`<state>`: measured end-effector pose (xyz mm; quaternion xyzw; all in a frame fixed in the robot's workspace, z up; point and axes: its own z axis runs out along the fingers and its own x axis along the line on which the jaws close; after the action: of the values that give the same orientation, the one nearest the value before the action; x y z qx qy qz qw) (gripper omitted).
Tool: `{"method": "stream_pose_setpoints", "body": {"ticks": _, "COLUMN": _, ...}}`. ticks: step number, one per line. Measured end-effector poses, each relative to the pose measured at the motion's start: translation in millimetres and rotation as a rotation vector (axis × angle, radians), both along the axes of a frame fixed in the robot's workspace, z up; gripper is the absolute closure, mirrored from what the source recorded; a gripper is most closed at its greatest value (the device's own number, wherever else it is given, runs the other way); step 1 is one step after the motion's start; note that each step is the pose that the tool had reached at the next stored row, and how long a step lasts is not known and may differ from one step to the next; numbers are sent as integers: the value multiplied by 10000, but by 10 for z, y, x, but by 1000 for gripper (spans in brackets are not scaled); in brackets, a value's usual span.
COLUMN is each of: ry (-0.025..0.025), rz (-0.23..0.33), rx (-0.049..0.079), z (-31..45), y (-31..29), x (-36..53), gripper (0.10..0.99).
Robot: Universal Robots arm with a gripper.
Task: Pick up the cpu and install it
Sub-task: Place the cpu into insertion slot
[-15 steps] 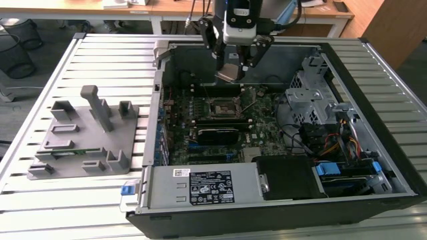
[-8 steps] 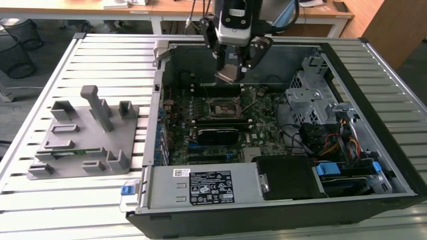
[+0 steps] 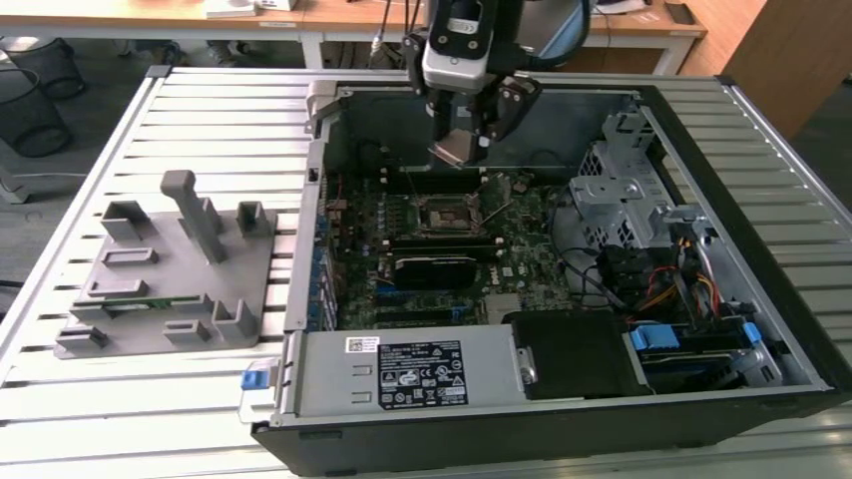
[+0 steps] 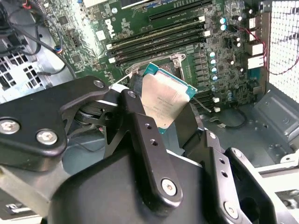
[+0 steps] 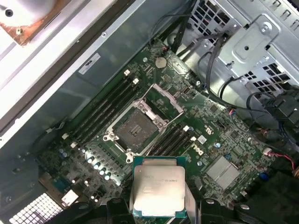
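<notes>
The open case [image 3: 799,329] holds the motherboard [image 3: 533,254] straight below the gripper [image 3: 466,143]. The board's socket [image 5: 135,130] lies empty under the fingertips. The gripper is clamped on the cpu [image 5: 158,186] by two opposite edges and holds it above the board. The chip looks light, stiff, slick-topped and fragile underneath, so gripping it by the edges seems right.

The cpu [image 5: 159,193] sits at the middle of one frame edge, silver top towards the camera, clamped between the dark fingers [image 5: 116,207] of the gripper [image 5: 159,210]. Near the centre of the frame lies the socket [image 5: 135,128] on the green motherboard [image 5: 210,135], its metal frame open, with black memory slots [image 5: 105,105] on both sides. A silver drive cage [image 5: 252,42] and black cables [image 5: 212,65] occupy one corner.
</notes>
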<state>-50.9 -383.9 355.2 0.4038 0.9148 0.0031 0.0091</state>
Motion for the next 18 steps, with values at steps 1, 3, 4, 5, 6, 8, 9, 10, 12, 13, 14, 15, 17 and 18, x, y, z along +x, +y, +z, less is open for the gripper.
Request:
{"method": "stream_pose_setpoints", "body": {"ticks": 1, "ry": 0, "rz": -118, "rx": 0, "z": -2, "y": 0, "x": 0, "gripper": 561}}
{"method": "stream_pose_setpoints", "body": {"ticks": 3, "ry": 0, "rz": -346, "rx": 0, "z": -5, "y": 0, "x": 0, "gripper": 561}}
{"method": "stream_pose_setpoints", "body": {"ticks": 4, "ry": 0, "rz": -458, "rx": 0, "z": -7, "y": 0, "x": 0, "gripper": 561}}
{"method": "stream_pose_setpoints", "body": {"ticks": 5, "ry": 0, "rz": -568, "rx": 0, "z": -8, "y": 0, "x": 0, "gripper": 561}}
{"method": "stream_pose_setpoints", "body": {"ticks": 6, "ry": 0, "rz": -677, "rx": 0, "z": -10, "y": 0, "x": 0, "gripper": 561}}
{"method": "stream_pose_setpoints", "body": {"ticks": 8, "ry": 0, "rz": -888, "rx": 1, "z": -13, "y": 0, "x": 0, "gripper": 561}}
{"method": "stream_pose_setpoints", "body": {"ticks": 9, "ry": 0, "rz": -988, "rx": -1, "z": -14, "y": 0, "x": 0, "gripper": 561}}
{"method": "stream_pose_setpoints", "body": {"ticks": 10, "ry": 0, "rz": -1084, "rx": 0, "z": -15, "y": 0, "x": 0, "gripper": 561}}
{"method": "stream_pose_setpoints", "body": {"ticks": 12, "ry": 0, "rz": -1269, "rx": 1, "z": -17, "y": 0, "x": 0, "gripper": 561}}
{"method": "stream_pose_setpoints", "body": {"ticks": 13, "ry": 0, "rz": -1367, "rx": 0, "z": -18, "y": 0, "x": 0, "gripper": 561}}
{"method": "stream_pose_setpoints", "body": {"ticks": 14, "ry": 0, "rz": -1465, "rx": 0, "z": -20, "y": 0, "x": 0, "gripper": 561}}
{"method": "stream_pose_setpoints", "body": {"ticks": 15, "ry": -1, "rz": -1570, "rx": 1, "z": -21, "y": 0, "x": 0, "gripper": 561}}
{"method": "stream_pose_setpoints", "body": {"ticks": 17, "ry": 0, "rz": -1758, "rx": 0, "z": -23, "y": 0, "x": 0, "gripper": 561}}
{"method": "stream_pose_setpoints", "body": {"ticks": 18, "ry": 0, "rz": -1847, "rx": 0, "z": -24, "y": 0, "x": 0, "gripper": 561}}
